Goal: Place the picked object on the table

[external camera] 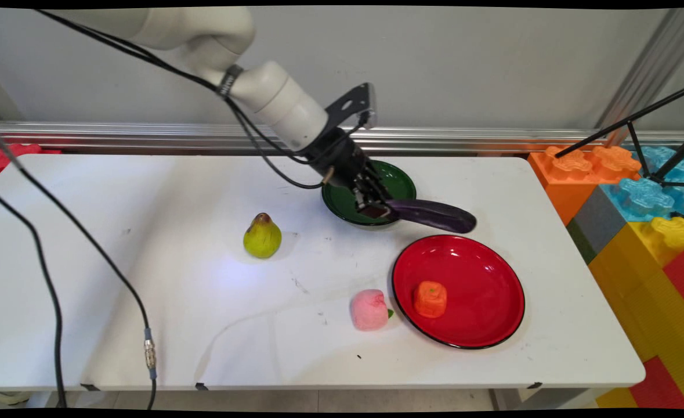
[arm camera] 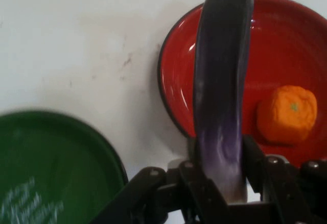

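End effector point(external camera: 383, 207) clamped on one end of a purple eggplant point(external camera: 434, 215), held above the bench point(external camera: 144, 290) betw. the green plate point(external camera: 400, 181) and the red plate point(external camera: 481, 325); long axis approx. horizontal, free end pointing to the main view's right, away from the arm. In the hand view the eggplant point(arm camera: 220, 91) runs straight out from betw. the fingers point(arm camera: 255, 160), its tip over the red plate's point(arm camera: 286, 40) rim, w/ an orange toy fruit point(arm camera: 287, 113) on that plate. Also on bench: green pear point(external camera: 262, 235) well to the left, pink toy fruit point(external camera: 368, 309) just beside red plate.
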You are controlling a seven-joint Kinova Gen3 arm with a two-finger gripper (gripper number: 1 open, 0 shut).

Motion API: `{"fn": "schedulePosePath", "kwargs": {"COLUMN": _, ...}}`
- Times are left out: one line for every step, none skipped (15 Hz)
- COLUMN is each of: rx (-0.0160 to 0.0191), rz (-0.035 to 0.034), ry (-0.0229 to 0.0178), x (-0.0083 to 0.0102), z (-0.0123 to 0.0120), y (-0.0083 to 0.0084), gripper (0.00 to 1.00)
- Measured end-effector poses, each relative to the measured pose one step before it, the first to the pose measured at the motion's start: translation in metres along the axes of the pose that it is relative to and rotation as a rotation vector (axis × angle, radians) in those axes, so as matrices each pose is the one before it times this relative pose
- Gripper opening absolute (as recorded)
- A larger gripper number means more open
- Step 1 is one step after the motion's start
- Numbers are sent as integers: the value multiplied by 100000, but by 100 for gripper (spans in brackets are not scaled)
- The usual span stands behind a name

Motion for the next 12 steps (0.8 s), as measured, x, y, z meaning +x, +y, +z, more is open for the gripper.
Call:
{"fn": "schedulePosePath", "kwargs": {"rx": 1325, "rz": -3960, "ry": -715, "x": -519, "z": -575, "y": 477, "gripper": 0}}
{"fn": "schedulePosePath", "kwargs": {"rx": 1518, "rz": -4769, "ry": -907, "x": -682, "z": -578, "y": 517, "gripper": 0}}
{"fn": "schedulePosePath", "kwargs": {"rx": 1804, "rz": -4939, "ry": -902, "x": -776, "z": -600, "y": 418, "gripper": 0}}
{"fn": "schedulePosePath", "kwargs": {"rx": 1428, "rz": -4127, "ry": -783, "x": -749, "z": -473, "y": 277, "gripper": 0}}
{"fn": "schedulePosePath", "kwargs": {"rx": 856, "rz": -2520, "ry": -516, "x": -484, "z": -289, "y": 146, "gripper": 0}}
{"fn": "schedulePosePath", "kwargs": {"rx": 1018, "rz": -3296, "ry": -773, "x": -749, "z": -376, "y": 163, "gripper": 0}}
{"fn": "schedulePosePath", "kwargs": {"rx": 830, "rz": -3018, "ry": -954, "x": -871, "z": -350, "y": 131, "gripper": 0}}
{"fn": "schedulePosePath", "kwargs": {"rx": 409, "rz": -2197, "ry": -909, "x": -863, "z": -227, "y": 73, "gripper": 0}}
{"fn": "schedulePosePath", "kwargs": {"rx": 237, "rz": -1207, "ry": -668, "x": -725, "z": -124, "y": -9, "gripper": 0}}
{"fn": "schedulePosePath", "kwargs": {"rx": 7, "rz": -681, "ry": -458, "x": -454, "z": -36, "y": -17, "gripper": 0}}
{"fn": "schedulePosePath", "kwargs": {"rx": -218, "rz": -994, "ry": -818, "x": -656, "z": 21, "y": -28, "gripper": 0}}
{"fn": "schedulePosePath", "kwargs": {"rx": -318, "rz": -1194, "ry": -941, "x": -727, "z": 89, "y": -35, "gripper": 0}}
